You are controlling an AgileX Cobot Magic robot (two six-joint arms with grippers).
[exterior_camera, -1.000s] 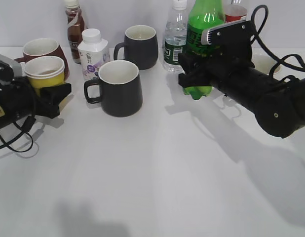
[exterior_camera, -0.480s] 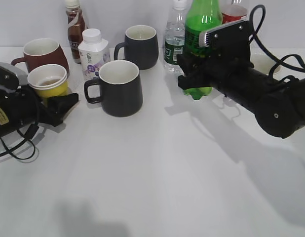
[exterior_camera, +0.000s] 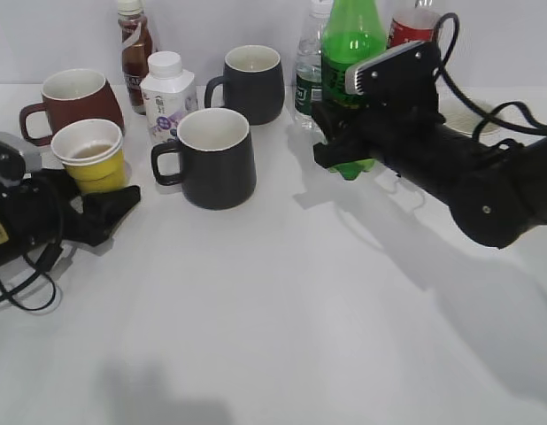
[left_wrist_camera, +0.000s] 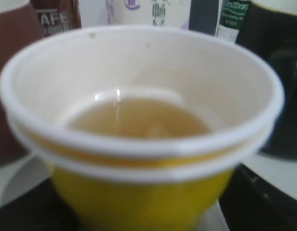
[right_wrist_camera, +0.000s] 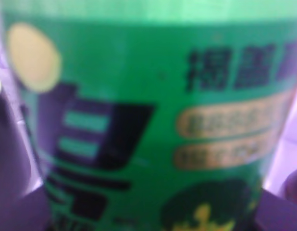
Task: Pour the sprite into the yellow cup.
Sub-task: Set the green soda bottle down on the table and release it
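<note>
The sprite, a green bottle, is clamped in my right gripper and hangs upright just above the table at the back, right of centre. Its label fills the right wrist view. The cap is out of frame. The yellow cup stands at the far left inside my left gripper, which is open around its lower body. The left wrist view shows the cup close up, with a little pale amber liquid at the bottom. The bottle and cup are far apart.
A dark mug stands between cup and bottle, a second dark mug behind it. A brown-red mug, white milk bottle, coffee bottle, water bottle, red-labelled bottle and white plate line the back.
My left gripper has carried the yellow cup rightward and toward the table's front, away from the brown-red mug. My right gripper has shifted the sprite slightly left.
</note>
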